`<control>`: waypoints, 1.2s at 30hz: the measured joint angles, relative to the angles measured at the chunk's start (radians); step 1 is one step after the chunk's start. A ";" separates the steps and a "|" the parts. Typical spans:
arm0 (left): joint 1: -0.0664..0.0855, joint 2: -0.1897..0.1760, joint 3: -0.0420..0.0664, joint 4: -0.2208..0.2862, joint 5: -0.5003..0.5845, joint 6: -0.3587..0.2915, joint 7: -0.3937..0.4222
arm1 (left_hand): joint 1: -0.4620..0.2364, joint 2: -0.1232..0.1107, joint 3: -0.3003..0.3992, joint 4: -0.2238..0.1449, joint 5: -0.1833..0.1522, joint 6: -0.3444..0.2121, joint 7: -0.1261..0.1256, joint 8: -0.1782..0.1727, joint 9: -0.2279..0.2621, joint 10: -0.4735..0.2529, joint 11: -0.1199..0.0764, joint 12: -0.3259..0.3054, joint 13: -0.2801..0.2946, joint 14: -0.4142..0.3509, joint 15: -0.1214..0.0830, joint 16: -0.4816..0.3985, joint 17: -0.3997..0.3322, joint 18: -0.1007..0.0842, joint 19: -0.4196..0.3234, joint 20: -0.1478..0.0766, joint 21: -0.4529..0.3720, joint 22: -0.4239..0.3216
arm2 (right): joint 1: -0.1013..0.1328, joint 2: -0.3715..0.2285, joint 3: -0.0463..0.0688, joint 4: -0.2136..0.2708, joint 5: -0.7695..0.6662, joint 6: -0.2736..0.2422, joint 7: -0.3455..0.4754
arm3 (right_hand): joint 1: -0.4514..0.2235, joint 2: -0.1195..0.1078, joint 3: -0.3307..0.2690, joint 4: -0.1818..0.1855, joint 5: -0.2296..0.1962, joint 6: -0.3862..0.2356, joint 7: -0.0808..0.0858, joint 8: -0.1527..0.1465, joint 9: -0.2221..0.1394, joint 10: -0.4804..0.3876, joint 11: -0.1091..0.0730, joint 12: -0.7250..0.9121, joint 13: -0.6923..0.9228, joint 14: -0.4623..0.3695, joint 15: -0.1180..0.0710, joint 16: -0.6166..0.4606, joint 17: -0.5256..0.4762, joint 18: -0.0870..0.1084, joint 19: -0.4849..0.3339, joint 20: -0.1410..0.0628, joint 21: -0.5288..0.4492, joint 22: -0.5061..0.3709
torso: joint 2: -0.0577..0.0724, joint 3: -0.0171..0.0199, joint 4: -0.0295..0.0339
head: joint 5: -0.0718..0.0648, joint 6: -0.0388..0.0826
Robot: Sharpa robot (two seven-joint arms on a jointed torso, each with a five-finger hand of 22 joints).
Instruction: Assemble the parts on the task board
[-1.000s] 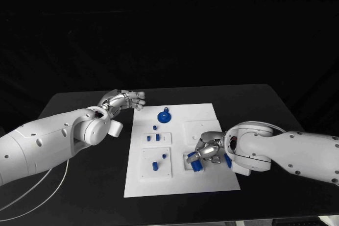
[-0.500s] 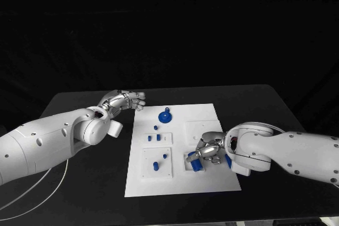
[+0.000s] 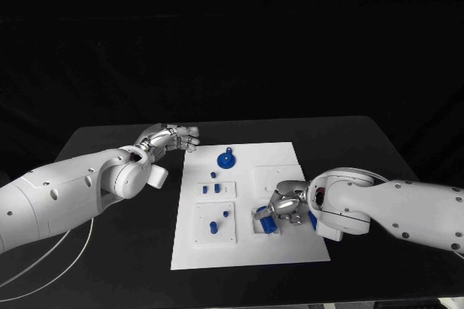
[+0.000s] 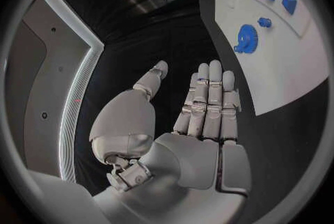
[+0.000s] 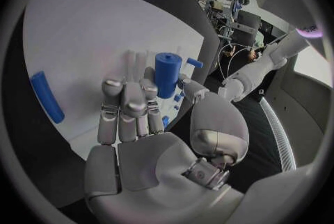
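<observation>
Task board white, blue cylinder part on its side, held in right hand fingers, left hand fingers spread

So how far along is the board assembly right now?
Partly done, apparently. On the task board, a blue gear and small blue pieces already sit in place. The right hand holds a blue cylinder over the board's right side, not visibly seated. One blue rod lies loose. The left hand is idle, off the board.
</observation>
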 measured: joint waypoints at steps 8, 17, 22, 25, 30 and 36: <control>0.000 -0.001 0.000 0.000 0.000 0.001 -0.001 | 0.000 0.000 0.000 0.000 0.000 0.000 0.000 0.000 0.000 0.000 0.000 0.000 0.000 0.000 0.000 0.000 0.001 0.000 0.000 0.000 0.000 0.001 | 0.000 0.002 0.000 -0.001 0.000 -0.001 -0.001 | -0.052 0.026 -0.127 -0.044 -0.004 -0.002 0.003 0.001 0.003 0.000 0.000 -0.004 0.004 -0.003 -0.003 0.006 -0.004 0.002 -0.009 -0.005 0.000 0.000 | 0.000 0.0003 -0.0004 | 0.005 0.001; 0.000 -0.001 0.000 0.000 -0.001 0.002 -0.001 | 0.000 0.000 0.000 0.000 0.000 0.000 0.000 0.000 0.000 0.000 0.000 0.000 0.000 0.000 0.000 0.000 0.002 0.000 0.000 0.000 0.000 0.001 | 0.000 0.002 0.000 -0.001 0.000 -0.001 -0.001 | -0.060 0.034 -0.167 -0.071 -0.004 -0.002 0.003 -0.004 0.006 -0.004 -0.004 -0.004 0.005 -0.005 -0.005 0.006 -0.007 0.004 -0.015 -0.007 0.000 0.000 | 0.000 0.0005 -0.0002 | 0.008 0.001; 0.000 -0.001 0.000 0.000 -0.001 0.002 -0.002 | 0.000 0.000 0.000 0.000 0.000 0.000 0.000 0.000 -0.001 0.000 0.000 0.000 0.000 0.000 0.000 0.000 0.002 0.000 0.000 0.000 -0.002 0.002 | -0.001 0.001 0.000 -0.001 0.000 -0.001 -0.001 | -0.060 0.034 -0.173 -0.077 -0.004 -0.002 0.002 -0.004 0.006 -0.004 -0.004 -0.006 0.005 -0.006 -0.006 0.006 -0.007 0.004 -0.015 -0.007 0.000 0.000 | 0.000 0.0005 -0.0003 | 0.008 0.000; 0.000 -0.001 0.000 0.000 -0.001 0.002 -0.002 | 0.000 0.000 0.000 0.000 0.000 0.000 0.000 0.000 -0.001 0.000 0.000 0.000 0.000 0.000 0.000 0.000 0.003 0.000 0.000 0.000 -0.004 0.002 | -0.001 0.001 0.000 -0.001 0.000 -0.001 0.001 | -0.060 0.034 -0.177 -0.081 -0.004 -0.002 0.002 -0.004 0.006 -0.004 -0.004 -0.008 0.006 -0.006 -0.006 0.006 -0.008 0.004 -0.015 -0.007 0.000 0.000 | 0.000 0.0005 -0.0003 | 0.008 0.000; 0.000 -0.001 0.000 0.000 -0.002 0.002 -0.002 | 0.000 0.000 0.000 0.000 0.000 0.000 0.000 0.000 -0.001 0.000 0.000 0.000 0.000 0.000 0.000 0.000 0.003 0.000 0.000 0.000 -0.004 0.002 | -0.001 -0.004 -0.001 0.000 0.000 0.004 0.012 | -0.057 0.031 -0.187 -0.108 -0.004 -0.002 0.002 -0.007 0.003 -0.004 -0.004 -0.008 0.006 -0.006 -0.006 0.006 -0.010 0.004 -0.019 -0.007 0.000 0.000 | 0.000 0.0005 -0.0004 | 0.009 0.000; 0.000 -0.001 0.000 0.000 -0.002 0.002 -0.004 | 0.000 0.000 0.000 0.000 0.000 0.000 0.000 0.000 -0.001 0.000 0.000 0.000 0.000 0.000 0.000 -0.004 0.004 0.000 0.000 0.000 -0.004 0.003 | -0.003 -0.014 -0.002 0.003 0.000 0.026 0.039 | -0.004 -0.020 -0.200 -0.179 -0.004 -0.008 0.007 -0.015 -0.002 -0.004 -0.003 -0.014 0.007 -0.014 -0.006 0.006 -0.018 0.004 -0.022 -0.007 -0.004 -0.002 | 0.000 0.0010 -0.0003 | 0.008 0.000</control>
